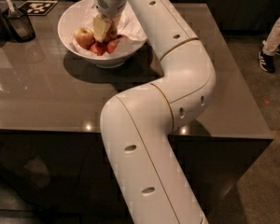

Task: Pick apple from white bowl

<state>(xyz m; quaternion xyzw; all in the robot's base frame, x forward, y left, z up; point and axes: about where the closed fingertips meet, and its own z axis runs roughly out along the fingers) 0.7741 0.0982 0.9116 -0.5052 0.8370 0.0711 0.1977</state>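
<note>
The white bowl (67,20) stands at the back left of the grey table, lined with crumpled white paper. The apple (84,36), reddish-orange with a yellow blush, lies in the bowl's left part. Small red fruits (99,48) lie at the front of the bowl. My gripper (102,29) reaches down into the bowl, its tip just right of the apple and above the red fruits. An orange rounded thing (114,31) shows right behind the gripper, mostly hidden. My white arm covers the bowl's right side.
A dark cup (19,26) with a utensil stands left of the bowl. A black-and-white marker card (37,7) lies at the back. A person's leg and shoe (269,59) are on the floor to the right, past the table edge (242,78).
</note>
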